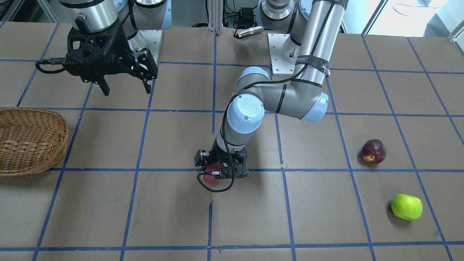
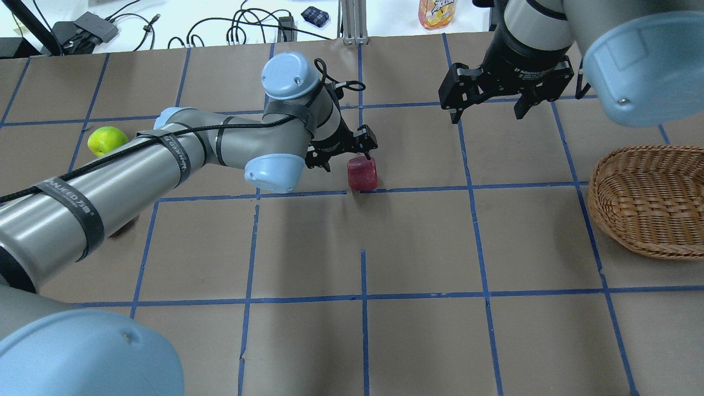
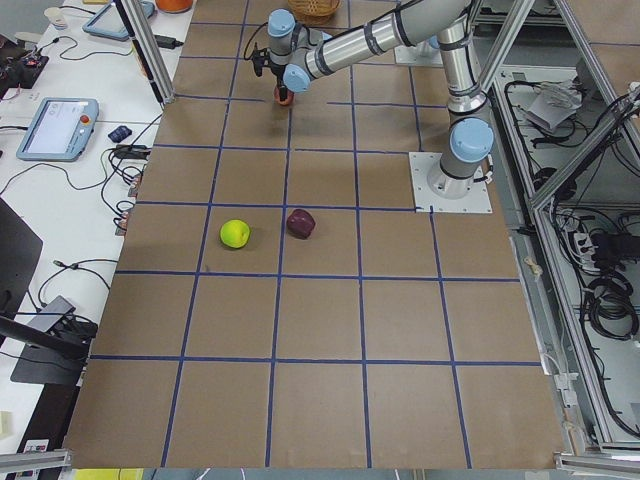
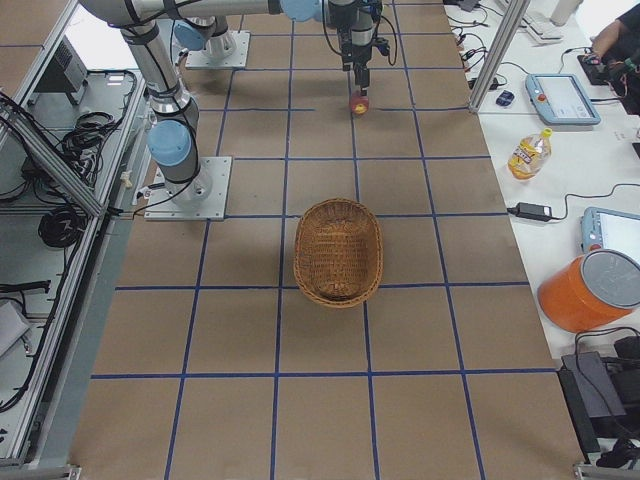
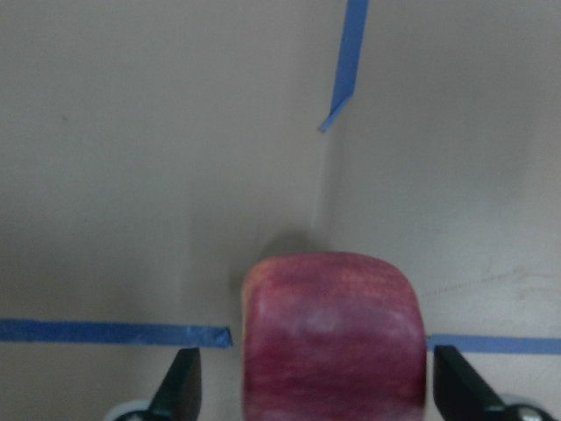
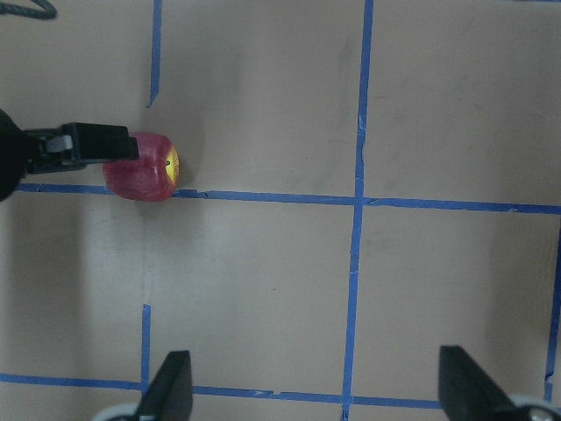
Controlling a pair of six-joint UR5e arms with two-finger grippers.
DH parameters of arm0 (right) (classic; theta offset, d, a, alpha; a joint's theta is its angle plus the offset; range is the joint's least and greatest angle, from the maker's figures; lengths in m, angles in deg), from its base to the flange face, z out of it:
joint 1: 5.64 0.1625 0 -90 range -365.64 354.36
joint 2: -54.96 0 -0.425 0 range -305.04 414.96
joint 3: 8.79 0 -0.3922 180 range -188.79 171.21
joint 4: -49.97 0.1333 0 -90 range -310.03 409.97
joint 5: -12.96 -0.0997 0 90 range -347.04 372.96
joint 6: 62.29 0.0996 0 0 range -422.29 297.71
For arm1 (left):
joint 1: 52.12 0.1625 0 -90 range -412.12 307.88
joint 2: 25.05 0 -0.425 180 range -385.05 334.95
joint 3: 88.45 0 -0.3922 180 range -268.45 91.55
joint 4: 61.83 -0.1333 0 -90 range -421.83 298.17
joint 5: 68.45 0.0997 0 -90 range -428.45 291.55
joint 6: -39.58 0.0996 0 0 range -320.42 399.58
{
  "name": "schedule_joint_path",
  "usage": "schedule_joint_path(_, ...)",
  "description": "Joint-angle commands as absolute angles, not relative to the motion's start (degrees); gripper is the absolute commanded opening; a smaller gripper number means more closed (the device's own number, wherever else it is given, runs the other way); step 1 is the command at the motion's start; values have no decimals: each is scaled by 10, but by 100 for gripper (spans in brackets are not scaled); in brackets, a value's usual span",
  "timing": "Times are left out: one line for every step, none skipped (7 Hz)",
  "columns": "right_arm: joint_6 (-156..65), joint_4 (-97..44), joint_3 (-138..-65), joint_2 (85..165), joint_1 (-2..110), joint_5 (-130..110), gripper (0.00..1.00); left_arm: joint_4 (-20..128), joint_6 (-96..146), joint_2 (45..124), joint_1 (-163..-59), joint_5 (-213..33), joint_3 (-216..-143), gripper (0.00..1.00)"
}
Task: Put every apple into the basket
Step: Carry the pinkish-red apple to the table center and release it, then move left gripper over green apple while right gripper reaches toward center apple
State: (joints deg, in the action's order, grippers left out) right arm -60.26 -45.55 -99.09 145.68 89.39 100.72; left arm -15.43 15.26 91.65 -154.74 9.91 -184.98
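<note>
Front-facing view: the left tool is down at the middle of the brown paper worktop, over the red apple with a yellow patch, which rests on a blue tape line. The dark maroon apple and the bright green apple lie well apart from it, toward 3 and 4 o'clock. The light-brown oval woven wicker basket sits at the 9 o'clock edge. The right tool hangs at 11 o'clock, its jaws spread wide and holding nothing.

Right-end view: the basket holds 0 apples.

Left wrist view: the fingers stand apart on either side of the red apple. There is a clear gap at 9 o'clock, and the other finger is just beside the skin, so the tool straddles the apple without clamping it.

The step in hand looks like letting go of this apple and moving away. It would go best with the tool centred so both fingers clear the skin together, since a one-sided push could roll the apple. Then lift straight up before heading away.

Count: 3 apples, 1 basket, 2 tools.
</note>
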Motion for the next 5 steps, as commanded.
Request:
schedule_joint_path(-602,-456,-993,1457,895,1005,100,-101,217,831,-1423,37,-1853,100)
schedule_joint_path(-598,-457,-995,1455,895,1006,100,-8,357,799,-1355,42,-1853,100)
schedule_joint_path(-595,-461,-997,1449,895,1005,100,57,490,777,-1280,94,-1851,100)
schedule_joint_path(-580,-492,-998,1403,898,1005,100,99,620,780,-1208,133,-1848,100)
schedule_joint_path(-513,-540,-998,1357,927,1007,100,99,703,798,-1160,141,-1847,100)
